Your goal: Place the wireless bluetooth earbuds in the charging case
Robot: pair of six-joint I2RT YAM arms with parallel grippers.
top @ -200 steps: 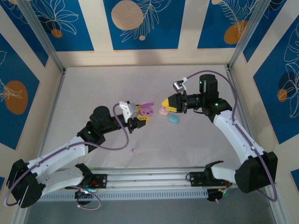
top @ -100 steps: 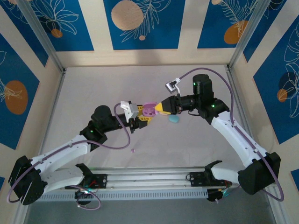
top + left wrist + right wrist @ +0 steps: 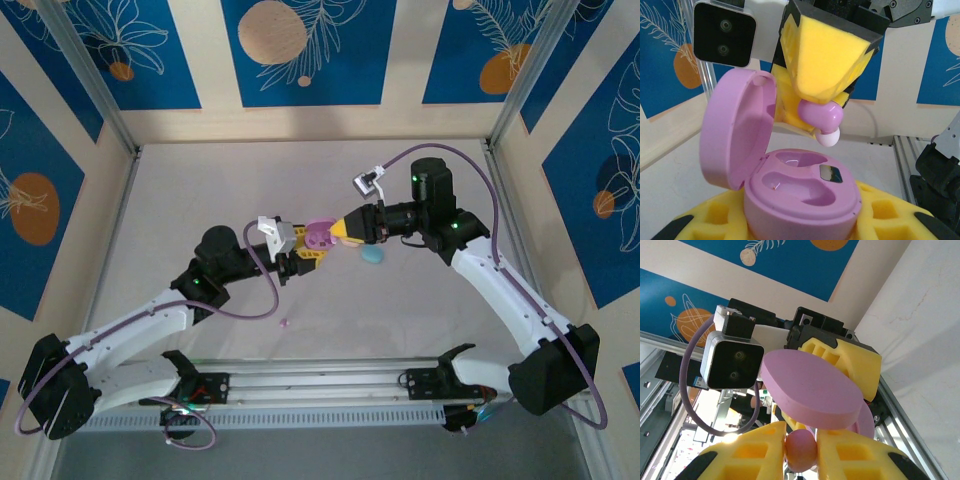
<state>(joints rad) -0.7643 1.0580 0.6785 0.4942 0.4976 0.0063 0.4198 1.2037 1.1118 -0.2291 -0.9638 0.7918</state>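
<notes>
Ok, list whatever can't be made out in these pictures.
- Top view: the earbud held by the right gripper is too small, lost in its grip.
- Right wrist view: the sockets of the charging case, hidden behind its raised lid.
- Left wrist view: the case's underside, sunk in the left gripper.
- Top view: the speck on the table, too tiny to identify.

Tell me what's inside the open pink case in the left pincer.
The pink case holds two empty moulded wells and a small dark window. The pink earbud hangs just above, in the right pincer, not yet in. The wells' near walls are hidden behind the front rim.
</notes>
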